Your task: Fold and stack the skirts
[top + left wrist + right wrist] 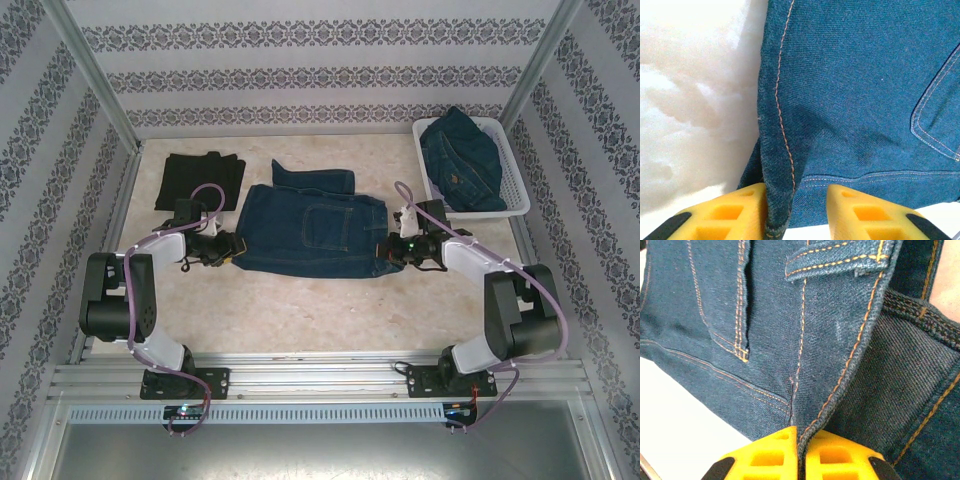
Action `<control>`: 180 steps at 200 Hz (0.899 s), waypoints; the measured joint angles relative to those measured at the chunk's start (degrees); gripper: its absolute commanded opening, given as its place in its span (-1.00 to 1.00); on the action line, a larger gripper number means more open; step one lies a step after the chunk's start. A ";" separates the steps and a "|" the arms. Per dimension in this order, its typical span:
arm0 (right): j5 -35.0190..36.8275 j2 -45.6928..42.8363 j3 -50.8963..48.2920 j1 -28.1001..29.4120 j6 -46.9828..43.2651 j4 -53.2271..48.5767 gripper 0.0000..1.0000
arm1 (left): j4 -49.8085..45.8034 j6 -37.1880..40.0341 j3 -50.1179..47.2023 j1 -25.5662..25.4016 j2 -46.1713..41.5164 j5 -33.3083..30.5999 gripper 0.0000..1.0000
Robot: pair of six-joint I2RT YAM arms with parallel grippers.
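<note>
A dark blue denim skirt [315, 230] lies spread flat in the middle of the table, back pocket up. My right gripper [392, 250] is at its right edge, and in the right wrist view the yellow fingers [785, 450] are shut on the skirt's stitched waistband edge [840, 385]. My left gripper [232, 250] is at the skirt's left edge. Its jaws stand apart around the lower left corner of the denim [777, 200], which rests against the left finger [740, 210]. A black skirt [200, 180] lies folded at the back left. Another denim skirt [460, 160] is bunched in the basket.
The white plastic lattice basket [512, 185] stands at the back right, close to the right arm. Patterned walls and metal posts close in the table on three sides. A metal rail [320, 375] runs along the near edge by the arm bases.
</note>
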 measured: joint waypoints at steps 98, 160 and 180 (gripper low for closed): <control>-0.02 -1.53 -1.46 0.00 -0.02 -0.22 -0.61 | -0.07 1.20 -1.16 0.02 -0.92 -0.04 -0.41; -0.02 -1.53 -1.51 0.00 -0.02 -0.39 -0.60 | -0.09 1.44 -3.26 0.02 -2.60 -0.04 -0.24; -0.24 -1.53 -1.51 0.00 -0.07 -0.42 -0.74 | -0.09 1.62 -3.43 0.02 -2.60 -0.02 -0.68</control>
